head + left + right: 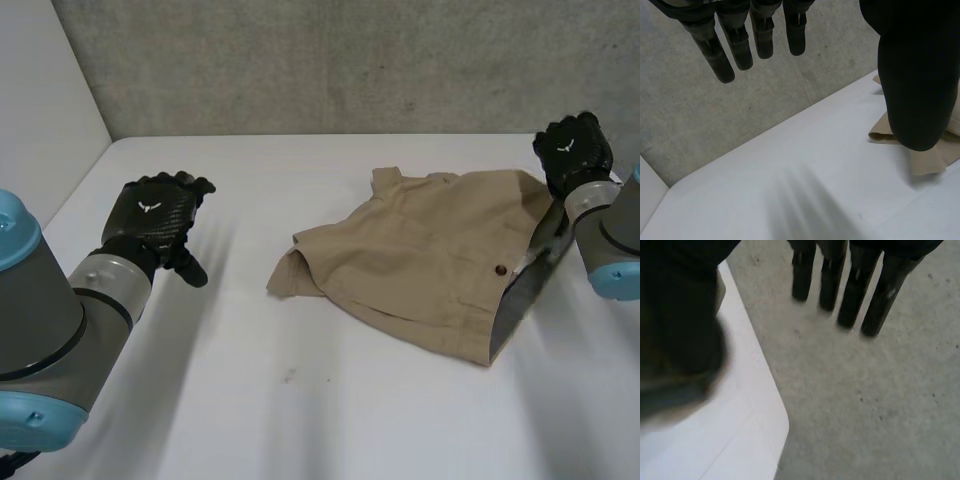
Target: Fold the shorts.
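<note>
My left hand hangs above the white bench at the middle left of the head view, back of the hand turned up, at the end of my grey arm that comes in from the lower left corner. In its own wrist view the fingers run straight and side by side, and the thumb stands off from them. That hand is open and loose.

My right hand is at the upper right of the head view, by the far right corner of the beige cotton shorts. I cannot tell whether it touches them. Its wrist view shows straight fingers apart from the thumb, so this hand is relaxed and open too.

The shorts lie rumpled on the bench, right of centre in the head view, well apart from my left hand, with one leg doubled over toward the middle and a dark button near their right edge.

The left wrist view catches a corner of the shorts just behind the thumb. Both wrist views show the grey concrete wall beyond the fingertips, and the right one shows a rounded bench corner beside its thumb.
</note>
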`<state>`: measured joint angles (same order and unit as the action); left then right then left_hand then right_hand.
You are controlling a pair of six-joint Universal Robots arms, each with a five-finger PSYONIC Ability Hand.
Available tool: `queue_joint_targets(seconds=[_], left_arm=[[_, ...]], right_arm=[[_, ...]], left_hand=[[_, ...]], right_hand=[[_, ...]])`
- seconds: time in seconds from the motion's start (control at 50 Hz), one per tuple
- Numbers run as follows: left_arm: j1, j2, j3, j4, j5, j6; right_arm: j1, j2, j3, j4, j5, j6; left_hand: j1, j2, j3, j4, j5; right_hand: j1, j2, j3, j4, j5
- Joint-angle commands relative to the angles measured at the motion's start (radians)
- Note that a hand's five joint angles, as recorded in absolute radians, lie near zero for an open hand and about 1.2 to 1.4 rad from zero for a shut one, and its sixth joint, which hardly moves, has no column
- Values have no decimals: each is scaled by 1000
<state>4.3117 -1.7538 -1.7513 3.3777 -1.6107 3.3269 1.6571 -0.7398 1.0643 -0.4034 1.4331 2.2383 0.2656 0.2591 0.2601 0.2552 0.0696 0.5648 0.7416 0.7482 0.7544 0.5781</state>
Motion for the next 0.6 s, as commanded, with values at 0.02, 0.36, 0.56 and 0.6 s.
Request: queue_joint_targets(seconds=[0.02,0.36,0.56,0.6], left_arm=[[2,-3,7,2,0,0],[-62,-236,203,58,41,13],[-109,-481,422,45,109,6],[-119,-519,464,42,112,8]], right_arm=[[6,-100,140,109,4,21],[159,-556,534,515,75,423],[236,-515,666,468,-26,549],[250,-487,674,428,-20,549]], left_hand=[[-11,-4,-6,-1,10],[48,54,53,58,69],[54,60,59,64,75],[62,69,68,73,84]], right_hand=[[-390,-567,-574,-580,-578],[-263,-439,-446,-452,-450],[-172,-348,-355,-361,-360],[-160,-337,-343,-349,-348]])
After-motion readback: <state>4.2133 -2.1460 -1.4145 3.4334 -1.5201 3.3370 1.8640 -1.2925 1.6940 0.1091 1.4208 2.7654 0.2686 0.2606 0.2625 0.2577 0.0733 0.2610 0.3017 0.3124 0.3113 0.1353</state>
